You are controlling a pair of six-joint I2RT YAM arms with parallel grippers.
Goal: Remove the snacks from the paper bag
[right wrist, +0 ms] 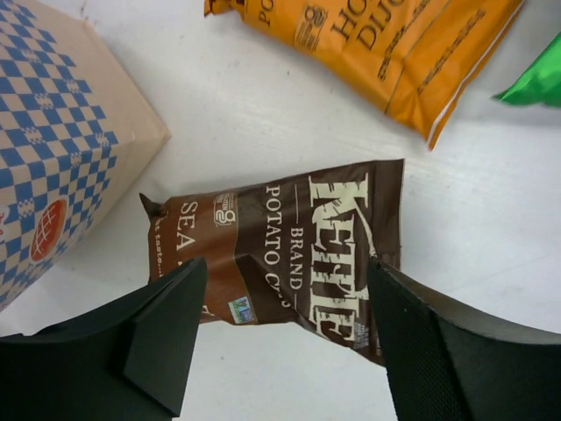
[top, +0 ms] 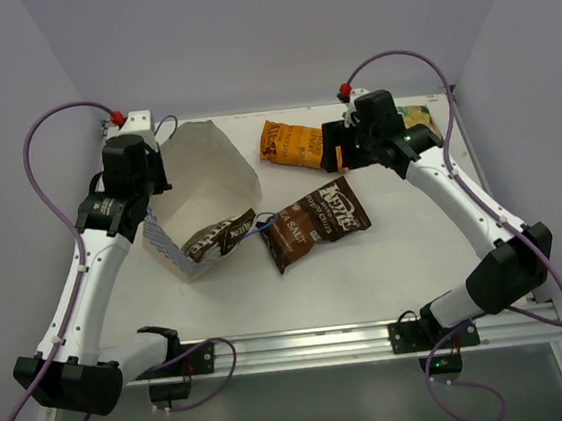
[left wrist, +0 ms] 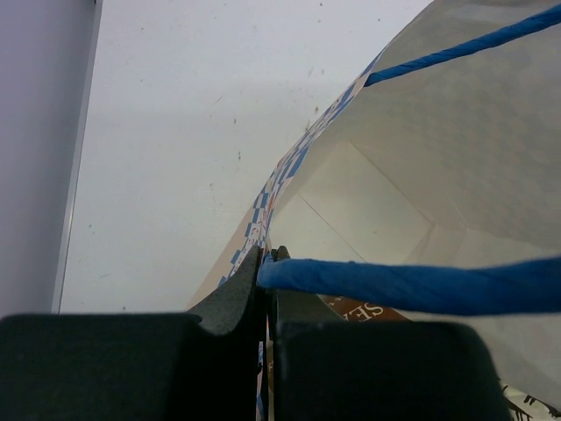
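The paper bag [top: 207, 173] lies tipped at the left, its cream inside showing. My left gripper [left wrist: 267, 263] is shut on the paper bag's checked rim, right where a blue string handle [left wrist: 421, 285] starts. One dark brown snack [top: 219, 239] lies inside the bag, and the brown packet's [left wrist: 368, 309] lettering shows inside the bag. A second brown packet [right wrist: 289, 254] lies flat on the table, and my right gripper [right wrist: 285, 298] hangs open above it, touching nothing. The orange packet [top: 294, 144] lies at the back. The green-and-white packet [top: 417, 116] is partly hidden behind my right arm.
The checked side of the bag [right wrist: 61, 149] lies just left of the brown packet. The orange packet [right wrist: 386, 44] and a green corner [right wrist: 535, 83] lie beyond it. A raised table edge [top: 466, 151] runs along the right, and a purple wall [left wrist: 35, 158] stands at the left.
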